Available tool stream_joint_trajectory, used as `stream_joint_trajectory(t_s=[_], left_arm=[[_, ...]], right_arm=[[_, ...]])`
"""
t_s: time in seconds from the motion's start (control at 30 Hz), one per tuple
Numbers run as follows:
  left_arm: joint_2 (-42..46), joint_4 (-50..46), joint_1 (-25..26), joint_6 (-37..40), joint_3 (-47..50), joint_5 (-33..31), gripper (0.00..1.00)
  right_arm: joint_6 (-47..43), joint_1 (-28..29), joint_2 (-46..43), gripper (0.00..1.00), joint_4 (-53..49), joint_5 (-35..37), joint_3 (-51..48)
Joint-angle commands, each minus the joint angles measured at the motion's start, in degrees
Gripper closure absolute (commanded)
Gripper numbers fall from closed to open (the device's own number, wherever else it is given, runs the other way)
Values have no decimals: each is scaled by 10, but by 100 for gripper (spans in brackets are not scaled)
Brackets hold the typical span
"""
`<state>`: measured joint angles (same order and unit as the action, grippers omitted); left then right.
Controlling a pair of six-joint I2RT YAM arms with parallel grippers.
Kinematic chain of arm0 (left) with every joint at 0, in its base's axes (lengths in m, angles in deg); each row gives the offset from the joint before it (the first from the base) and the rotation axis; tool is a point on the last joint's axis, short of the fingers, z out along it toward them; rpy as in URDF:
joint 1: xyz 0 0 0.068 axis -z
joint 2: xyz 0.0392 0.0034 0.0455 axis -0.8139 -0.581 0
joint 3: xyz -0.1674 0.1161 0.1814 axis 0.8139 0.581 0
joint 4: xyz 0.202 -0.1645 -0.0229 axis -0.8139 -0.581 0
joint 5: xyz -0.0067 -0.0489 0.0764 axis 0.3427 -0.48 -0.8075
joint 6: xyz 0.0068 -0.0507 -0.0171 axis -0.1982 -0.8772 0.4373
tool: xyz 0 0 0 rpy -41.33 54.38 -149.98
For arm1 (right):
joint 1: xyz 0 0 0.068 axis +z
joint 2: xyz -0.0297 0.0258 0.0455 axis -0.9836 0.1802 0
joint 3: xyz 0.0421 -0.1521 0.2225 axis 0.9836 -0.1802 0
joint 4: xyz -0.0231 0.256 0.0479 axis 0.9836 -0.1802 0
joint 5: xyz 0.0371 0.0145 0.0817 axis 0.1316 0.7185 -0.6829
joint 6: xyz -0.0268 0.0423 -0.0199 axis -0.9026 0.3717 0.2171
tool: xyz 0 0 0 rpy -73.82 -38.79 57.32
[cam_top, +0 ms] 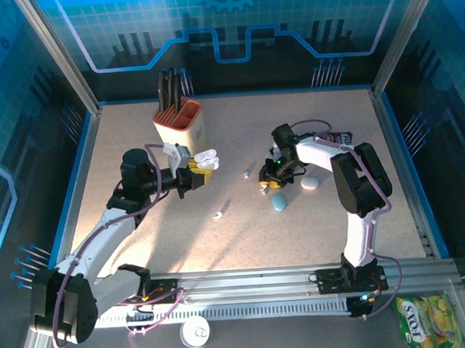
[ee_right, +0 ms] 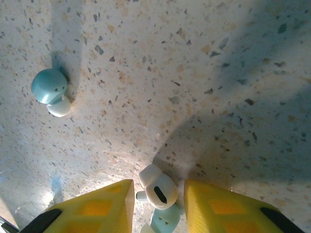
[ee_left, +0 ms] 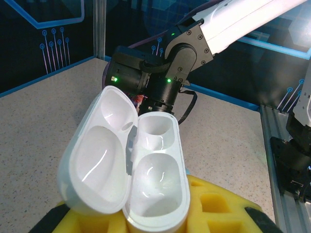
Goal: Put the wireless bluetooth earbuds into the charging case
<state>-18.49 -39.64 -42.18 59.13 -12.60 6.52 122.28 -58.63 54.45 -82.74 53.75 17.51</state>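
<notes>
Between the yellow fingers [ee_right: 97,208] of the right gripper [ee_right: 158,194]: one white earbud [ee_right: 156,187], lying on the table [ee_right: 218,73], with a thin gap showing on each side. Spread, then, not yet pinching. Close slowly and evenly, catching the rounded head across its widest part rather than the stem; otherwise likely to squirt out from hard pads. Just nearer the wrist than the bud, touching or almost touching it, a pale blue piece [ee_right: 164,221]. Cannot tell what it is, so avoid trapping it in the same pinch. Lift straight up before swinging across. Well off to the left of the jaws and ahead, a teal earbud [ee_right: 48,86] with a small white bit [ee_right: 59,108] beside it; leave alone for now.

At the left gripper [cam_top: 192,176]: pressed together on the base of the open charging case [ee_left: 182,194], lid [ee_left: 97,160] tipped back, both wells [ee_left: 158,179] empty and facing up. Hold level and avoid tilting. Bring the bud over the matching well, stem down, and release only once seated. Judged early in the task: nothing in the case yet.
</notes>
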Motion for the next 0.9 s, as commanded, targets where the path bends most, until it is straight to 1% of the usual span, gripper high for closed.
stream_joint_trajectory(t_s=[0.0,0.23,0.37,0.5,0.7,0.87], left_arm=[[1,6,4,12,-12,0,86],[1,12,4,10,-9,1,86],[1,14,4,10,-8,2,86],[2,14,4,10,-8,2,86],[-1,9,4,14,-9,2,86],[-8,-16,11,29,-19,2,86]], right_arm=[[-7,6,18,68,-20,-12,18],[-14,12,36,70,-35,-9,26],[-16,13,41,76,-41,0,24],[-21,13,36,78,-45,10,22],[-39,14,-15,78,-26,30,11],[-71,14,-87,79,17,54,-20]])
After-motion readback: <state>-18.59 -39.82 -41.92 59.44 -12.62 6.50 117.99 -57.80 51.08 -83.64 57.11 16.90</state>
